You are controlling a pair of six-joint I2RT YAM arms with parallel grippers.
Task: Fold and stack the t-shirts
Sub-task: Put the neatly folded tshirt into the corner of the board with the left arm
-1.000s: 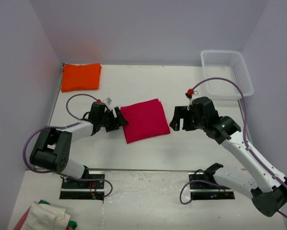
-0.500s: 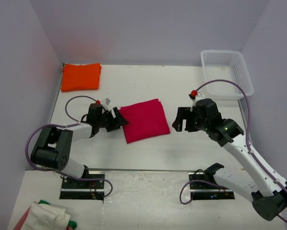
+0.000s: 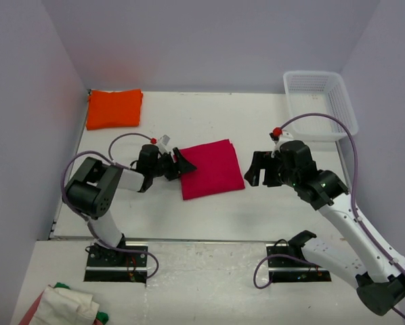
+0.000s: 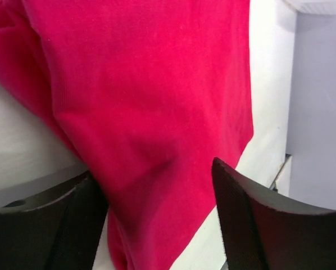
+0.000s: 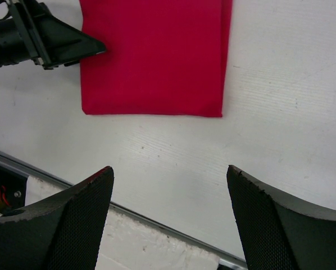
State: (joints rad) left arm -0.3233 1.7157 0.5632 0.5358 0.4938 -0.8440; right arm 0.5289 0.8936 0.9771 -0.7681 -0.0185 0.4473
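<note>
Crimson soft t-shirt (image 3: pixel 212 169), folded square, pokes into the spread left gripper (image 3: pixel 183 166); right gripper (image 5: pixel 169 169) gapes.

Plain crimson t-shirt (image 3: pixel 212 169), plain orange t-shirt (image 3: pixel 114 108), white mesh basket (image 3: pixel 317 101), white table (image 3: pixel 209 122), lilac walls (image 3: pixel 209 40)

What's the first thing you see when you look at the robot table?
The bright red t-shirt jumps out first, folded flat in the middle of the white table. The left gripper is at its left edge with jaws open, and the right gripper is open just to its right. A folded orange t-shirt lies in the far left corner.
</note>
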